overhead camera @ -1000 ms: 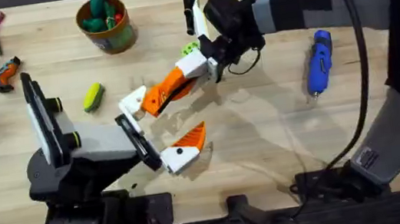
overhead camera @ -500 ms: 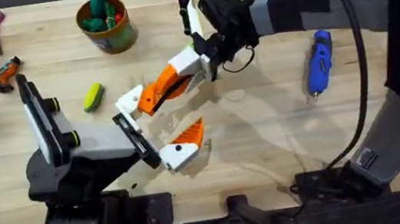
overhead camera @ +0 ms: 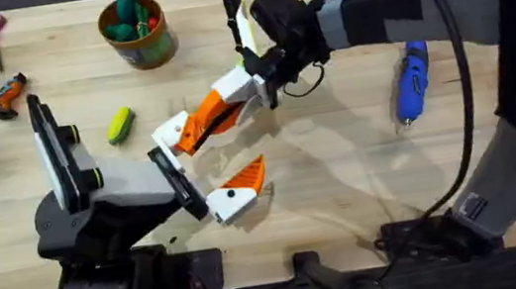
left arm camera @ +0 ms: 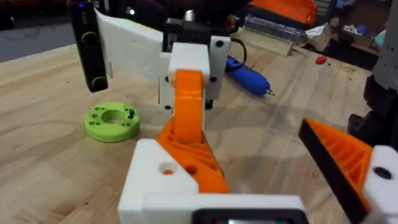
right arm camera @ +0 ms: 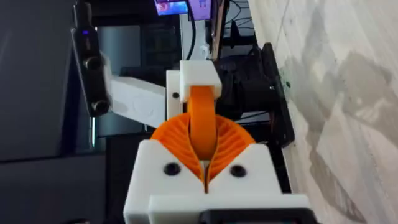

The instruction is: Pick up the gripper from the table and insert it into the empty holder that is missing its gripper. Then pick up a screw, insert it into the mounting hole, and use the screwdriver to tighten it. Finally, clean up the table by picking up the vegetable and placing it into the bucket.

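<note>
A pale wooden bench (overhead camera: 343, 183) carries everything. Going left to right in the overhead view: the yellow-green vegetable (overhead camera: 119, 124) lies loose on the wood, not yet tidied, near the bucket (overhead camera: 136, 33) at the far edge. The left hand (overhead camera: 201, 178) is released, its jaws spread, one white holder (overhead camera: 171, 132) up against the loose orange gripper (overhead camera: 203, 121), the other jaw already carrying an orange tip (overhead camera: 245, 175). The right hand (overhead camera: 232, 100) is clenched on that gripper, feeding it into the holder; the left wrist view suggests it is partly seated. The green ring (left arm camera: 112, 119) sits just behind. Far right, the blue screwdriver (overhead camera: 410, 80) lies untouched.

So insertion looks under way; screw, tightening and cleanup remain.

Compared with a second ago, the right hand and its gripper have shifted slightly left and away, closer against the holder; the left arm has barely moved.
</note>
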Controlling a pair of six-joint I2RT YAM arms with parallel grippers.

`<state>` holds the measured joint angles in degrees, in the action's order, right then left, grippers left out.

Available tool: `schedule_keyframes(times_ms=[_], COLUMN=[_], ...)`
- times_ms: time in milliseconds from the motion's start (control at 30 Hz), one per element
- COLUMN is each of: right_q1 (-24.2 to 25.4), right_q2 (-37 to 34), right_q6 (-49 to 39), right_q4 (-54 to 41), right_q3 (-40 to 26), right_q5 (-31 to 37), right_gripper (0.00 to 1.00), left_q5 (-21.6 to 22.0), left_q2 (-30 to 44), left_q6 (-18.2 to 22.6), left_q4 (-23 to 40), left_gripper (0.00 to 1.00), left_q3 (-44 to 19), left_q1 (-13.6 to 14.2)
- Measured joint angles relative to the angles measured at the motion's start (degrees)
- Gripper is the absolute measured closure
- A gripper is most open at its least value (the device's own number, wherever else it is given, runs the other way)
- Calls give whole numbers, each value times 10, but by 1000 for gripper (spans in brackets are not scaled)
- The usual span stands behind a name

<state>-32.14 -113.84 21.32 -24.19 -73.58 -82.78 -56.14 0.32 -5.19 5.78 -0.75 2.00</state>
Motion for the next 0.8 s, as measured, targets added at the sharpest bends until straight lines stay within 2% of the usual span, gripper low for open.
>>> schedule_keyframes(times_ms=[367,433,600,800], right_q1=[-2,-2,-3,-7], right_q2=[17,25,60,99], right_q6=[63,76,158,307], right_q4=[30,62,226,495], right_q3=[23,37,105,215], right_q5=[18,20,41,82], right_gripper=[991,991,992,992], left_q5=[-6,-8,-9,-8], left_q2=[1,1,1,1], left_q6=[-10,-12,-12,-12], left_q4=[1,2,1,1], left_gripper=[15,15,15,15], left_q3=[0,0,0,0], left_q1=[0,0,0,0])
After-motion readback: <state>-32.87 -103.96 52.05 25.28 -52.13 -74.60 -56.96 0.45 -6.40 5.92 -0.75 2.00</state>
